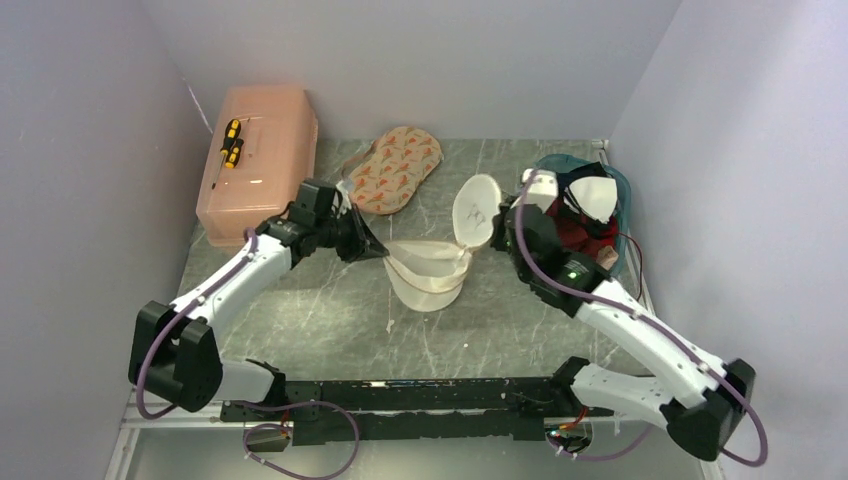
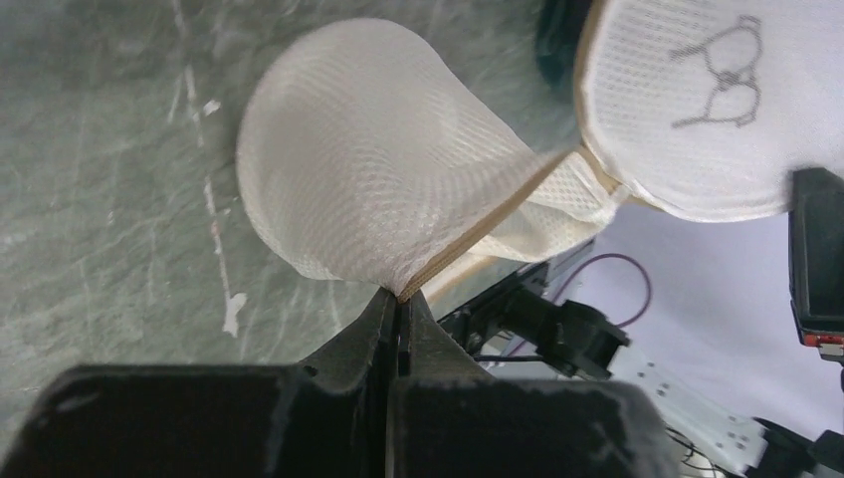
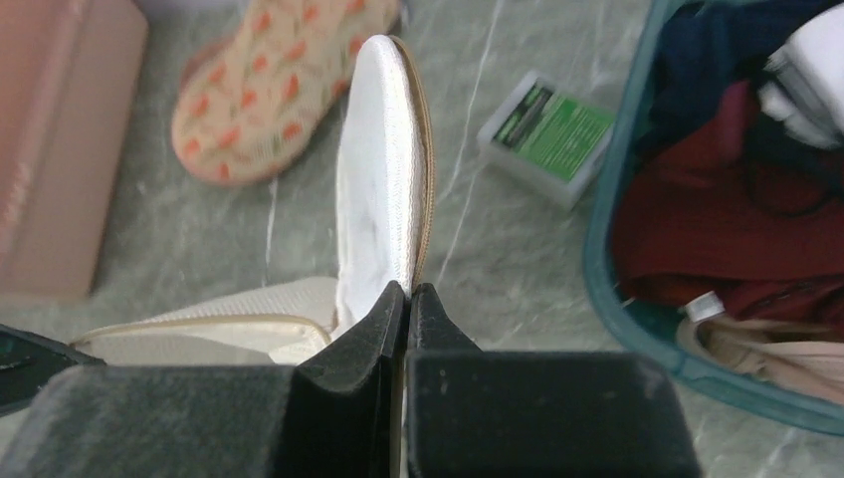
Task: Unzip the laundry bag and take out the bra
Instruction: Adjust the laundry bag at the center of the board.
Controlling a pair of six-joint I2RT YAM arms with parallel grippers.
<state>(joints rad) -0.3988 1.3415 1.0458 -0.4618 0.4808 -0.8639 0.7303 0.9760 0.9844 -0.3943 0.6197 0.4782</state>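
Grey marbled table [image 1: 330,320], soft white mesh laundry bag [image 1: 428,275], round lid [image 1: 477,210]

A white mesh laundry bag [image 1: 430,272] trimmed in cream, its lid [image 2: 657,149] marked with a dark line drawing, is pictured on a grey marbled table [image 1: 320,320]. At far left, a box [image 1: 262,160] is seen in salmon pink. A beige pad [image 1: 393,168] is patterned with orange marks, and a basket [image 3: 597,239] is finished in teal.
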